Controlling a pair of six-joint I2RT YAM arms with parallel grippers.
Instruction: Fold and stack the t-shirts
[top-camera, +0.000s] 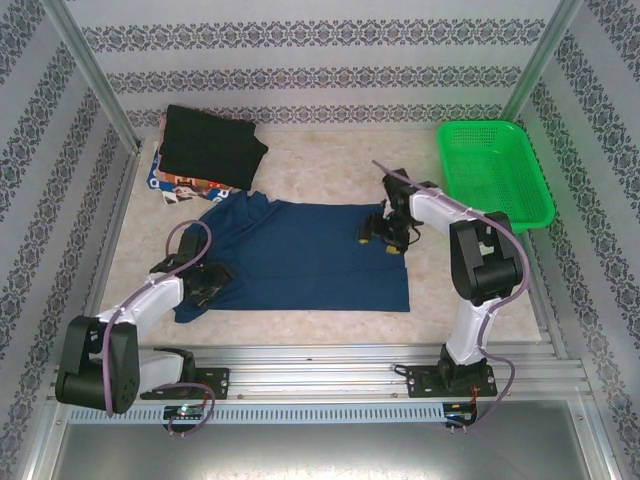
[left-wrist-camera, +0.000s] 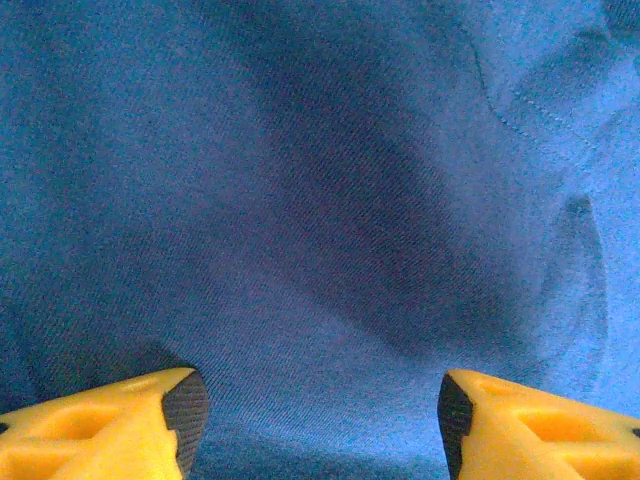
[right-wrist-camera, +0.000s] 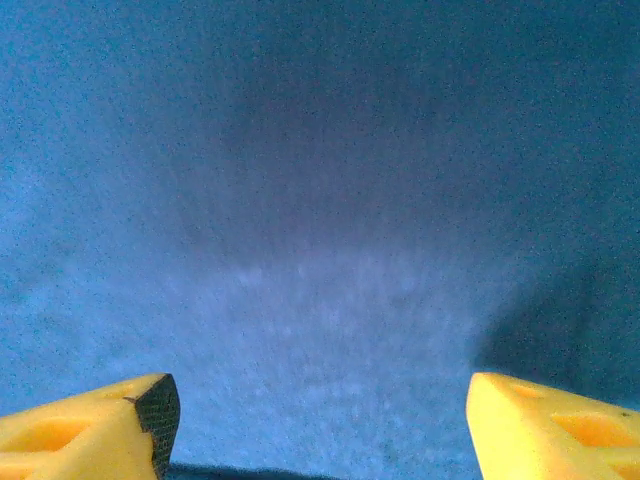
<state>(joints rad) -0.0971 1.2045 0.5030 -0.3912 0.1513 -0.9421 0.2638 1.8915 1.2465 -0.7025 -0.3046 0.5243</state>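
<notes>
**Operator:** Report the current step.

**Arm:** Folding stage. The navy t-shirt (top-camera: 300, 255) lies flat mid-table. The black t-shirt (top-camera: 210, 145) sits folded on the multicoloured t-shirt (top-camera: 180, 183) at far left. My left gripper (left-wrist-camera: 322, 400) and right gripper (right-wrist-camera: 320, 410) are both open, low over opposite ends of the navy cloth.

**Operator:** Next move?

**Arm:** Probably pinch both ends, lift evenly, and fold across.

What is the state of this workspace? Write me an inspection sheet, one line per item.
Surface: pale table, bare between items.
Job's things: navy t-shirt spread flat at centre; black t-shirt lying on multicoloured t-shirt, far left.
Clutter: green basket, far right.
Grippers: left gripper open over navy t-shirt's near-left corner; right gripper open over its right side.
Cables: purple cables along both arms.
Surroundings: patterned walls, metal frame.
</notes>
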